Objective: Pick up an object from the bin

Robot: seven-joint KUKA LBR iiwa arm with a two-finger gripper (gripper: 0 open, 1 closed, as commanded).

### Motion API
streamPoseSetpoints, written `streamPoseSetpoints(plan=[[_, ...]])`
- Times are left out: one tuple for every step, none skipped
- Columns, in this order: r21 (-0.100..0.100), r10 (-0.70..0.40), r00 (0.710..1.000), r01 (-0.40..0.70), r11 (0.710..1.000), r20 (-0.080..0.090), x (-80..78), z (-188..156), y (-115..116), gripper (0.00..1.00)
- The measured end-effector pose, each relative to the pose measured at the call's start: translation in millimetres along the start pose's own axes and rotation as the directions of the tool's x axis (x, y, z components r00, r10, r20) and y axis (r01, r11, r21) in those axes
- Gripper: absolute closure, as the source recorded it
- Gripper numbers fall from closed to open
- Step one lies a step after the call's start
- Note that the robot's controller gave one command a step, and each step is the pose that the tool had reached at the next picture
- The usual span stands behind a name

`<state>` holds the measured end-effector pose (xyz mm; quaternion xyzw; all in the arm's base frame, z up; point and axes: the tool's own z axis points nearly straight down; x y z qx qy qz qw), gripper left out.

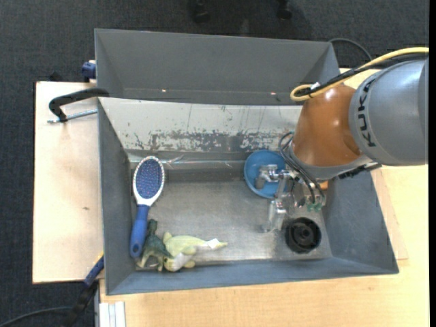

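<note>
The gripper (278, 215) was seen low in the right part of the grey metal bin (204, 67), between a blue round dish (259, 171) and a black ring-shaped object (302, 235). How far it was opened could not be told.

Blue round dish (261, 172): tilted, partly hidden, at the back wall of the bin (113, 210), right of centre. Black round cap (302, 235): flat on the floor, front right. Blue hairbrush (146, 193): along the left wall, bristles up. Pale and green toy animals (176, 246): heaped touching its handle, front left.
</note>
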<state>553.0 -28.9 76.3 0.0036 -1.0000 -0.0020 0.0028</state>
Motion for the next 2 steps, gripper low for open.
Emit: streamPoseSetpoints(plan=[[0.003,0.004,1.0,-0.004,1.0,0.007,-1.7,-4.6,-3.7,1.0],[0.006,-0.046,0.999,0.046,0.999,0.02,12.1,-169.9,-8.6,1.0]])
